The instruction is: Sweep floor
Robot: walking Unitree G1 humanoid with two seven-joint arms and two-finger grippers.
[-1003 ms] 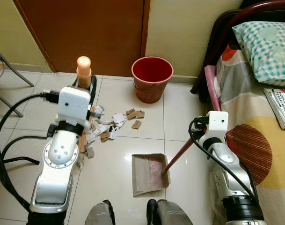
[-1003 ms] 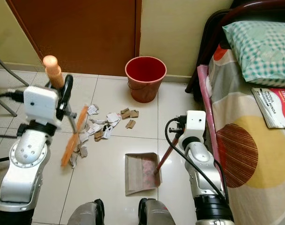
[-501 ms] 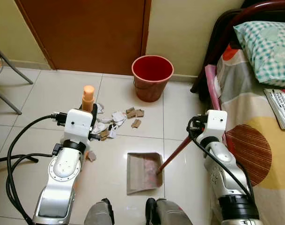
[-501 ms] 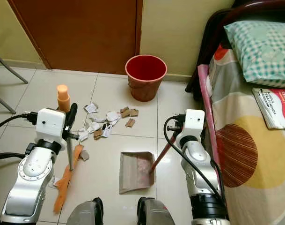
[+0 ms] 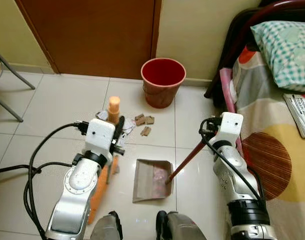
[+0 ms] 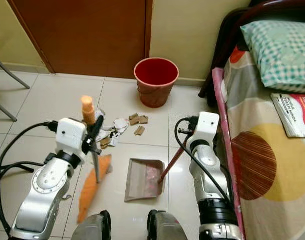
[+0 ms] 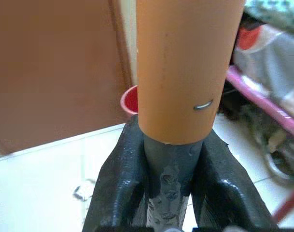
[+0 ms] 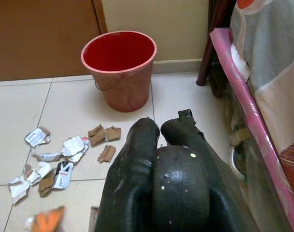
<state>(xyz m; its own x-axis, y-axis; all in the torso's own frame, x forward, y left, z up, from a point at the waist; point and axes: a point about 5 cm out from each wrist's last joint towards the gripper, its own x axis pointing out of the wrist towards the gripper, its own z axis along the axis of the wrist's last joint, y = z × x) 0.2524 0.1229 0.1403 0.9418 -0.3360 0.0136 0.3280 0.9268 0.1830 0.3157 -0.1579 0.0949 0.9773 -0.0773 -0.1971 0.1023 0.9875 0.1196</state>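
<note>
L gripper [image 6: 94,131] clamped on broom [image 6: 93,175]; bristles on floor at pan's [image 6: 142,179] 9 o'clock. R gripper [image 8: 159,145] closed on pan handle. Scraps [image 6: 116,131] lie at pan's 11 o'clock. Risk: stroke aimed off pan mouth, debris scatters past the pan.

Brooms: I held one broom [image 6: 94,165], orange, in my left gripper [image 7: 168,164]; its fingers [image 7: 120,169] pressed on the handle
Dustpans: I had one dustpan [image 5: 151,179] on the tiles; my right gripper [image 8: 159,145] clasped its red stick
Buckets: I counted one red bucket [image 5: 163,82]
Scraps: I saw about a dozen paper and cardboard scraps [image 8: 64,154]; the exact number I could not tell
Pillows: one checked pillow [image 5: 285,45]
Books: one book [image 6: 292,114] on the bed [image 5: 272,145]
Doors: one brown door [image 5: 92,30]
</note>
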